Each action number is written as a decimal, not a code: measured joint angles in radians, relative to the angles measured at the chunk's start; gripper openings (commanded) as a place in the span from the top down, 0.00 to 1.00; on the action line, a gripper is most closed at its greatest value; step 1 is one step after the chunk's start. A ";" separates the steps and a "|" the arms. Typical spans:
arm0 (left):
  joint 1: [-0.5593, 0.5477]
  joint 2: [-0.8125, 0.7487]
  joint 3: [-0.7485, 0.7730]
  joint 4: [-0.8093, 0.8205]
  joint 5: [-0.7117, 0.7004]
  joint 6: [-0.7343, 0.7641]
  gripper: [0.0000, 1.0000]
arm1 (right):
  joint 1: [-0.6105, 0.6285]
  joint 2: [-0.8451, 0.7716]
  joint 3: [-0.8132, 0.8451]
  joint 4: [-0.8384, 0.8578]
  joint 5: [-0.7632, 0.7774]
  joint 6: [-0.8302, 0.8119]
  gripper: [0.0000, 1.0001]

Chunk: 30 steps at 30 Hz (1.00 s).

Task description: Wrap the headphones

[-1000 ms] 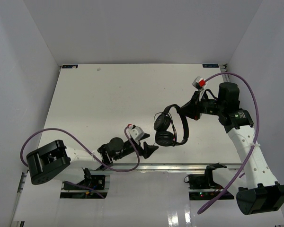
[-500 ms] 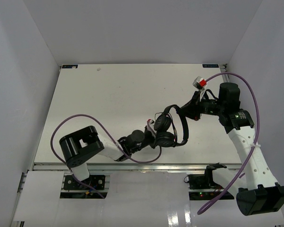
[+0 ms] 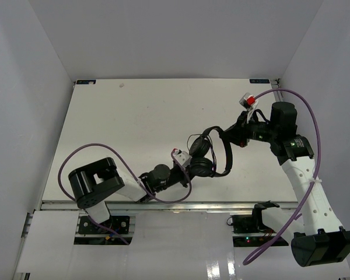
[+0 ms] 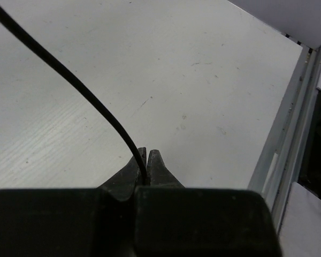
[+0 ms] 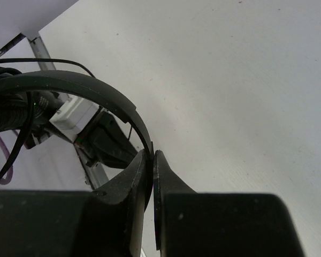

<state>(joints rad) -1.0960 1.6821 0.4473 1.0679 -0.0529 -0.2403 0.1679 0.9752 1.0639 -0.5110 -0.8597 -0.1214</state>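
The black headphones (image 3: 203, 167) hang above the white table (image 3: 122, 128), near its front centre, with the ear cups low and the headband (image 3: 228, 156) arcing to the right. My right gripper (image 3: 224, 136) is shut on the headband (image 5: 91, 85), which runs into the right gripper (image 5: 153, 155) from the upper left. My left gripper (image 3: 188, 168) sits just left of the ear cups. In the left wrist view the thin black cord (image 4: 69, 77) runs down from the top left into the left gripper (image 4: 148, 153), which is shut on it.
The metal rail (image 3: 163, 205) along the table's near edge lies just below the left arm and shows as the rail (image 4: 287, 134) at the right of the left wrist view. Purple arm cables (image 3: 308, 116) loop beside both arms. White walls enclose the table.
The left arm has swung in from the near left to the ear cups, and its jaws have shut on the cord. The right arm and the headband have barely moved.
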 measured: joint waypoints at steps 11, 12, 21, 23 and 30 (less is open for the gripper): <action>-0.094 -0.012 -0.092 0.084 0.082 -0.202 1.00 | -0.004 0.085 0.016 0.103 0.310 0.136 0.92; -0.107 -0.013 -0.092 0.084 0.082 -0.211 1.00 | -0.004 0.093 0.016 0.105 0.347 0.143 0.92; -0.199 -0.136 -0.015 -0.126 0.042 -0.226 1.00 | 0.009 0.113 -0.071 0.153 0.643 0.133 0.92; -0.220 -0.174 0.028 -0.227 0.027 -0.212 1.00 | 0.014 0.112 -0.116 0.172 0.694 0.108 0.92; -0.238 -0.237 0.232 -0.736 -0.055 -0.093 1.00 | 0.092 0.085 -0.270 0.285 0.853 -0.021 0.92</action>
<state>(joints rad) -1.3340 1.4450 0.6796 0.3321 -0.1080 -0.3330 0.2599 1.0603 0.7938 -0.2256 -0.0068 -0.1420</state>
